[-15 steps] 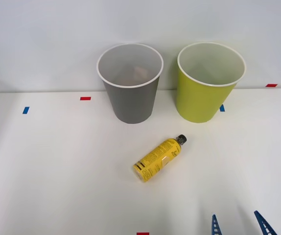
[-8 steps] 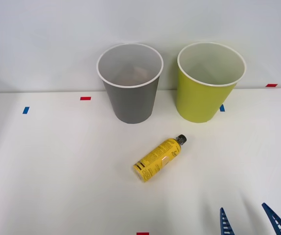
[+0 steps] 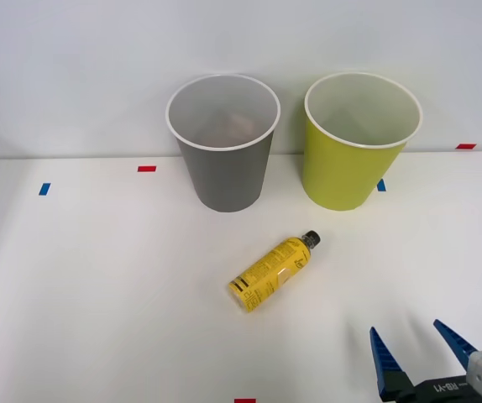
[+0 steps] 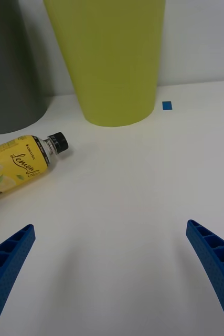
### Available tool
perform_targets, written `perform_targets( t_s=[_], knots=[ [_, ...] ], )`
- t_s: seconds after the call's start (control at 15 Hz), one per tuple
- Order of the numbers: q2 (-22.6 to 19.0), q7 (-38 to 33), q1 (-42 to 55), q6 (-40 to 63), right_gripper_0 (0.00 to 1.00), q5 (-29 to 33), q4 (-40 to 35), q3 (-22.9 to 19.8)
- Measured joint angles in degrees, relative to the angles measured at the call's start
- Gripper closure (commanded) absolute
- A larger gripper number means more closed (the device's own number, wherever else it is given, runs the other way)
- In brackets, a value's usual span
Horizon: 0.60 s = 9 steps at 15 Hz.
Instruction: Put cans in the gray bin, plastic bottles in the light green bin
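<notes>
The yellow plastic bottle [image 3: 273, 272] [image 4: 18, 164] lies on its side in the middle of the white table, black cap pointing toward the light green bin [image 3: 357, 140] [image 4: 110, 58]. The gray bin [image 3: 224, 141] [image 4: 10, 68] stands upright to the left of the green one, with something pale and indistinct inside. My right gripper [image 3: 415, 351] [image 4: 112, 262] is open near the table's front edge, to the right of the bottle and clear of it, with nothing between its blue fingers. No cans lie on the table.
Small red tape marks [image 3: 146, 169] and blue tape marks [image 3: 44, 189] dot the table [image 3: 98, 294]. A blue mark [image 4: 167, 105] sits just right of the green bin's base. A pale wall rises behind the bins.
My right gripper has come farther into the front view from the bottom right, rising and moving forward. The bottle and bins have not moved.
</notes>
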Motion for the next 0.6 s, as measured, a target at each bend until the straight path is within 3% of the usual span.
perform_targets(
  t_s=[0.4,0.6],
  knots=[
    [-2.4,-1.6,-7.2,7.4,0.00,-1.1,-0.9,0.1],
    [-2.6,-9.6,-11.9,14.4,0.00,-2.0,-1.3,0.1]
  ],
)
